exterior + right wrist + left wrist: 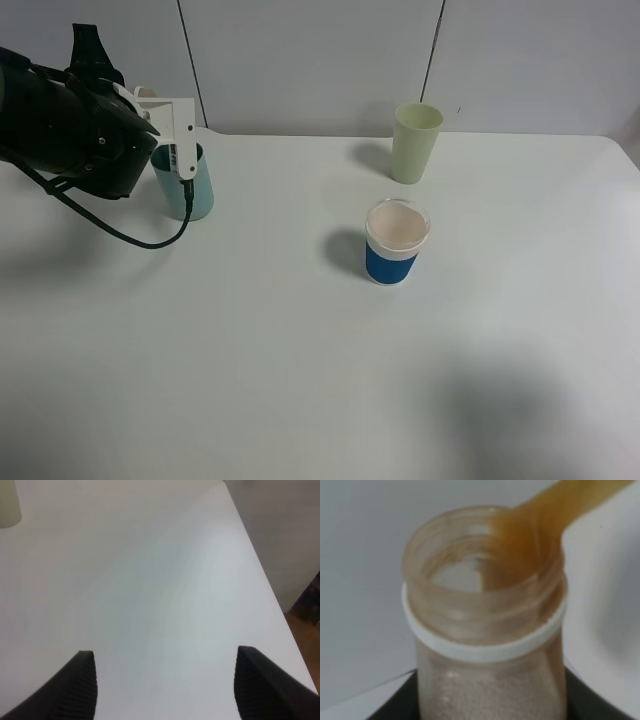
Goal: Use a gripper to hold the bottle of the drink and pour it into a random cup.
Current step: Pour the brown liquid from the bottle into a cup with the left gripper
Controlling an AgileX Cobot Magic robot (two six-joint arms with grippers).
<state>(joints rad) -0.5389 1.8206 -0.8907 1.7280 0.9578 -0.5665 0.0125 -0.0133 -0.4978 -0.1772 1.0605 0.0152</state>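
Now the left gripper [180, 160] clamps the bottle [485, 630], tipped over the cup [197, 195] at the desk's [300, 350] ten o'clock; the right gripper [165, 690] gapes empty. Likely light, thin plastic: grip its body gently, below the neck.

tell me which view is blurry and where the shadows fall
Left wrist: the bottle neck is close and soft, the drink pouring out smeared. Exterior high: sharp; the blue-banded cup and pale green cup cast soft shadows leftward on the table. Right wrist: even light, no glare; the open right gripper is dark.
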